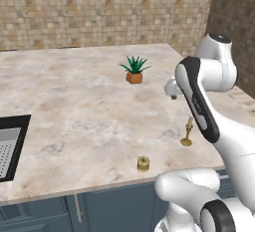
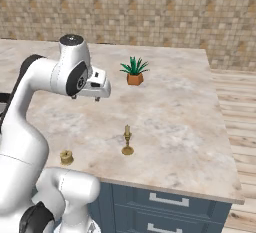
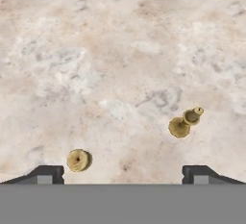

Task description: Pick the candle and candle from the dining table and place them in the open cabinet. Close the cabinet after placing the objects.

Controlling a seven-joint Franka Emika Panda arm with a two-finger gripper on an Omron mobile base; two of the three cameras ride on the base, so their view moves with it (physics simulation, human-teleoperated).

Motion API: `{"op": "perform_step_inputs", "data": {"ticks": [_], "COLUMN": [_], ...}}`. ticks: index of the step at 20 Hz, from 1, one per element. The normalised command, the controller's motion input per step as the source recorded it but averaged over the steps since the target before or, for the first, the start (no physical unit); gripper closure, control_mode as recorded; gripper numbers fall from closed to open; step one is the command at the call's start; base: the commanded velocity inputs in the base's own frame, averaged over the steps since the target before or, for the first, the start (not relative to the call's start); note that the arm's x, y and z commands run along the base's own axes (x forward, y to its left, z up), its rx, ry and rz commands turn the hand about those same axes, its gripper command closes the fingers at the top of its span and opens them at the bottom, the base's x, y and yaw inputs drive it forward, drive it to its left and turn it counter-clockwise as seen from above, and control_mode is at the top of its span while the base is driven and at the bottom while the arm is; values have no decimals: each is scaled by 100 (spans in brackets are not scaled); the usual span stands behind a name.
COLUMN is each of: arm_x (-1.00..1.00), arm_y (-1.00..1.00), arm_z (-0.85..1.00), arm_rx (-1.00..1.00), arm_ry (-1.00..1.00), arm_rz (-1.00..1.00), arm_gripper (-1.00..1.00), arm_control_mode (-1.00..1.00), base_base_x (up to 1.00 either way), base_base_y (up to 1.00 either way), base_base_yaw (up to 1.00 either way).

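The candlestick candle (image 2: 127, 142), standing near the front edge of the dining table (image 2: 190, 127), is judged light and tippy, best taken at its stem by the released claw (image 3: 123, 172).

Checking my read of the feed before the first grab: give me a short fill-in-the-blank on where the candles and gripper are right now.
1. The gripper hangs above the dining table with its jaws ____.
2. The candle on the brass candlestick stands ____ on the table.
3. The squat yellow-gold candle sits nearer the table's ____ edge than the candlestick does.
4. The potted plant sits in an ____ pot.

Missing words: open; upright; front; orange
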Motion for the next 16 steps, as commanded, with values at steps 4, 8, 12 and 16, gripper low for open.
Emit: {"op": "perform_step_inputs", "data": {"ticks": [4, 8, 12, 16], "arm_x": [-31, -31, -25, -18], "arm_y": [-26, -28, -28, -29], "arm_z": [-26, -25, -21, -15], "arm_rx": [5, 5, 4, 3], "arm_ry": [-4, -4, -5, -5], "arm_rz": [5, 8, 12, 13], "arm_gripper": [-100, -100, -100, -100], "arm_control_mode": [-100, -100, -100, -100], "base_base_x": [0, 0, 0, 0], "base_base_y": [0, 0, 0, 0], "base_base_yaw": [0, 0, 0, 0]}}
